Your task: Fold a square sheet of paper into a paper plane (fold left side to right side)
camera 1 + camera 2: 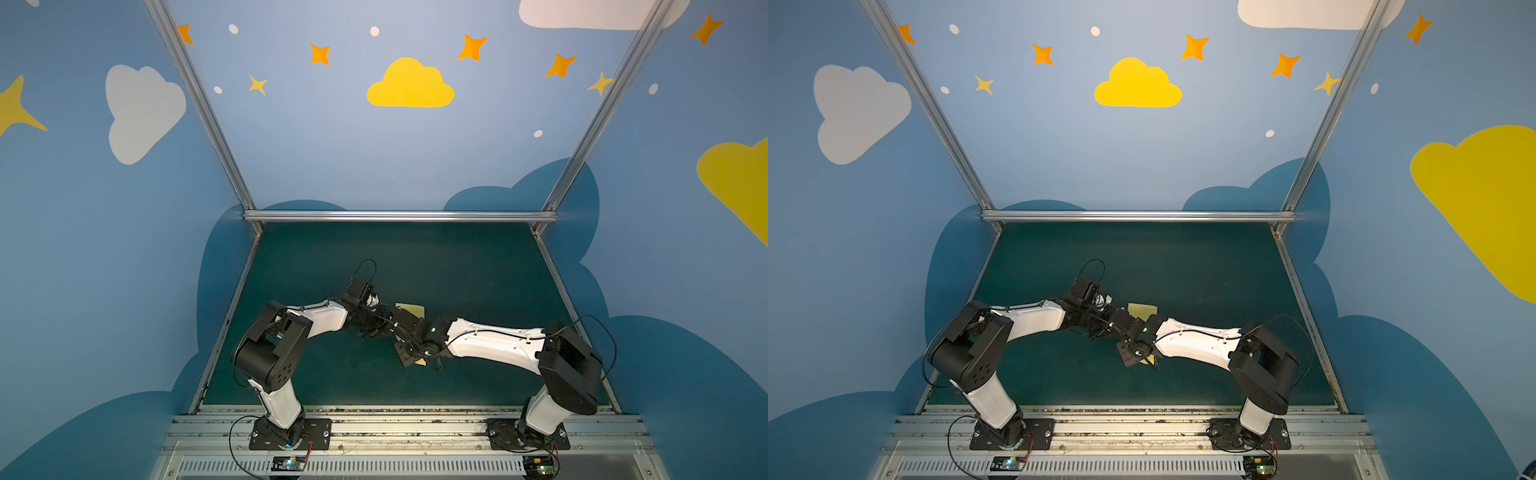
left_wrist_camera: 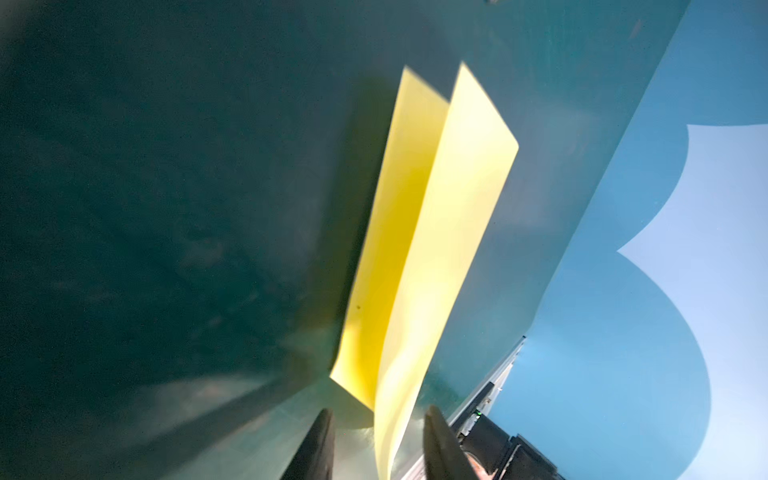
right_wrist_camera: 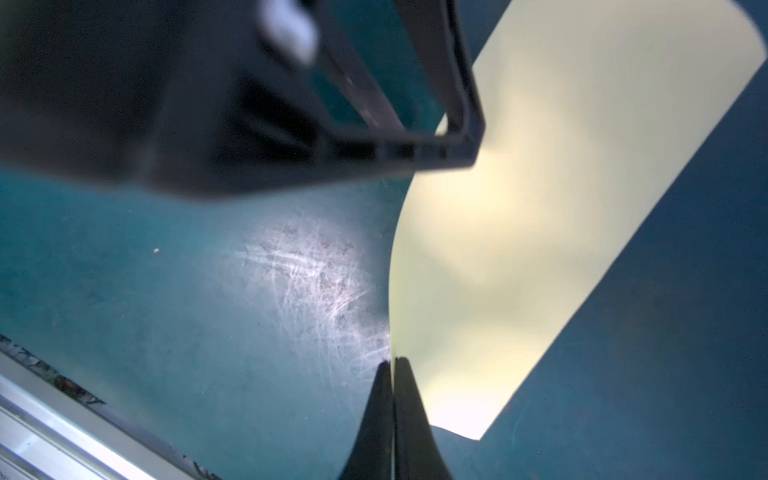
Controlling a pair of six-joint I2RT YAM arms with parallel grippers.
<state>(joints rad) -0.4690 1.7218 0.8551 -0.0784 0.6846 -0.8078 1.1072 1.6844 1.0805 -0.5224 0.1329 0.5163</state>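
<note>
The square sheet of paper (image 2: 449,216) is pale yellow and lies on the green mat, bent over itself in two loose layers with the upper layer lifted. Both top views show only its far corner (image 1: 411,309) (image 1: 1142,311) and a small near tip, because both wrists meet above it. My left gripper (image 2: 378,440) is open, and the raised layer's edge passes between its fingers (image 2: 320,444) untouched. My right gripper (image 3: 392,363) is shut on the near edge of the sheet (image 3: 540,228). No paper plane is in view.
The green mat (image 1: 415,257) is walled in by blue painted panels, with an aluminium bar (image 1: 399,216) at the back. A metal rail (image 1: 374,419) carrying both arm bases runs along the front. The left gripper's black body (image 3: 291,104) hangs close beside the right gripper.
</note>
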